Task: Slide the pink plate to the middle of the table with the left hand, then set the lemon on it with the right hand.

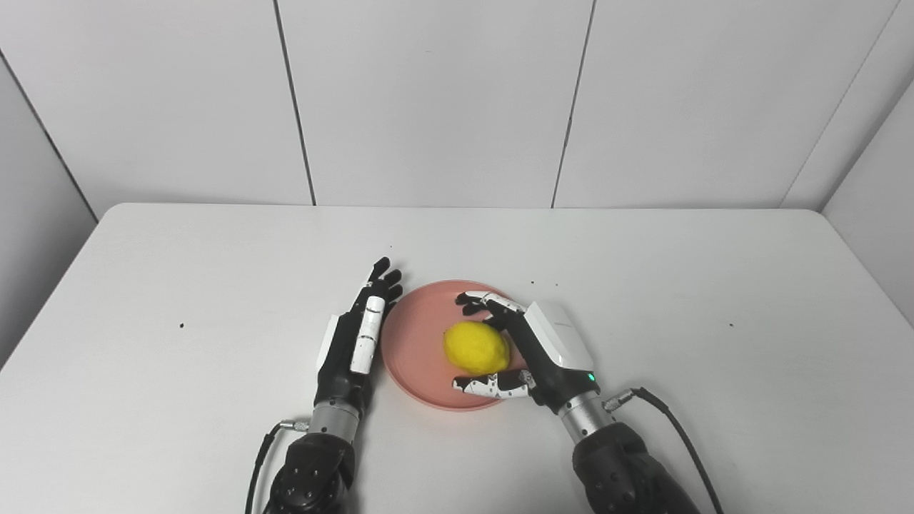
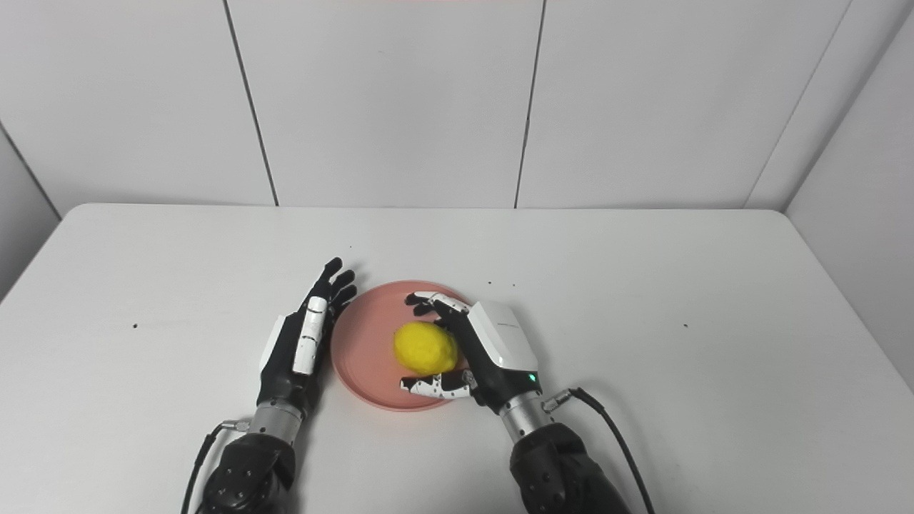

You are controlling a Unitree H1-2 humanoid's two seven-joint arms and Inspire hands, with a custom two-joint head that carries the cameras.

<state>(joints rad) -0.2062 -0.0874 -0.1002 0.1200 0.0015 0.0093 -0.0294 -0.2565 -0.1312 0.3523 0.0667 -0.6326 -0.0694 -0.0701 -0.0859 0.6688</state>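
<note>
The pink plate (image 1: 418, 321) lies near the middle of the white table (image 1: 678, 285). The yellow lemon (image 1: 476, 348) rests on the right half of the plate. My right hand (image 1: 546, 350) cups around the lemon from the right. Its fingers (image 1: 493, 303) arch past the far side and its thumb reaches under the near side. Small gaps show between them and the fruit, so the hand is open. My left hand (image 1: 357, 335) lies flat and open with straight fingers, edge-on against the plate's left rim.
A black cable (image 1: 671, 417) loops from the right wrist over the table at the lower right. Grey wall panels (image 1: 428, 107) rise just behind the table's far edge. A few dark specks dot the tabletop.
</note>
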